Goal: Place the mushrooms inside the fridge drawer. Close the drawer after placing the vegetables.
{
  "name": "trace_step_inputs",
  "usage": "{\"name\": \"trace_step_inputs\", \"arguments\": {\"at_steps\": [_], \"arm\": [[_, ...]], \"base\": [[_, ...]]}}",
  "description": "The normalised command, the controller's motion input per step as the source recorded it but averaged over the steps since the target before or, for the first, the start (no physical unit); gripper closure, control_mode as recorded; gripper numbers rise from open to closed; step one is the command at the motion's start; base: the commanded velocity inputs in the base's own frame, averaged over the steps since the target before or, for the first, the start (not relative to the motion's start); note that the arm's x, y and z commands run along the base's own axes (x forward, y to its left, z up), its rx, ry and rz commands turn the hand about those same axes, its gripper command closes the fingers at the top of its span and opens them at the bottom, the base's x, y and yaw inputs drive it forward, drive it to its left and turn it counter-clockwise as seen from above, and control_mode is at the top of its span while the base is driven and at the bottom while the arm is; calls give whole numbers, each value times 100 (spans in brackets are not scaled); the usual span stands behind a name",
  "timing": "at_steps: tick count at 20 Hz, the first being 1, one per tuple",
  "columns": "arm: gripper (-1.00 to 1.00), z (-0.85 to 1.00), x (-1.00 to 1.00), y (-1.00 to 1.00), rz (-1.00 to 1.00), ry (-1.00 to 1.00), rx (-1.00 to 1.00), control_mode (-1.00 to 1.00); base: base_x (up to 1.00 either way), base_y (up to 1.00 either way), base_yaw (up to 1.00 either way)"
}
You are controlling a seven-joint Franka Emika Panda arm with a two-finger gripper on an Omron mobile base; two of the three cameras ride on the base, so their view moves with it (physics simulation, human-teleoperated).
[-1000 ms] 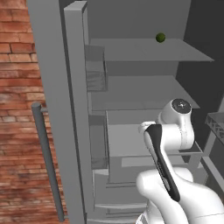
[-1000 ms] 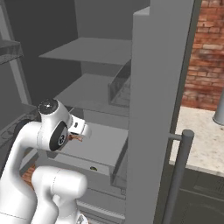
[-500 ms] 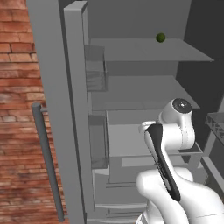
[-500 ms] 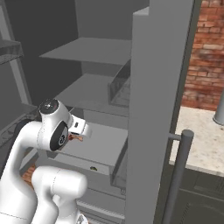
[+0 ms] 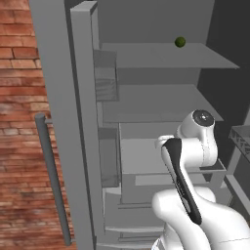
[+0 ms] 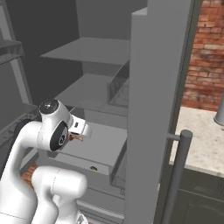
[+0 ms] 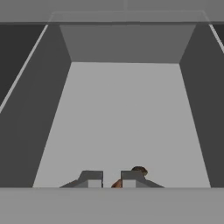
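The fridge drawer stands pulled out, and its pale grey floor and side walls run away from the hand. My gripper hangs over the drawer's near end, its fingers close together. It is partly open above the reddish-brown mushroom, whose cap peeks out behind the right finger. From the right base view the same mushroom is a red-brown spot at the gripper, just above the drawer. In the left base view my arm covers the hand, with the drawer behind it. The olive-brown mushroom is out of view.
A small green ball lies on the top shelf. Ribbed door bins hang on the open fridge door, which has a long bar handle. A tiny dark speck sits on the drawer front.
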Motion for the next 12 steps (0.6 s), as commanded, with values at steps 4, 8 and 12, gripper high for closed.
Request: {"name": "trace_step_inputs", "arguments": {"at_steps": [4,8,12], "arm": [[100,0,0,0,0,0,0,100],[100,0,0,0,0,0,0,100],[100,0,0,0,0,0,0,100]], "base": [[15,-61,0],[15,-61,0],[22,-39,0]]}}
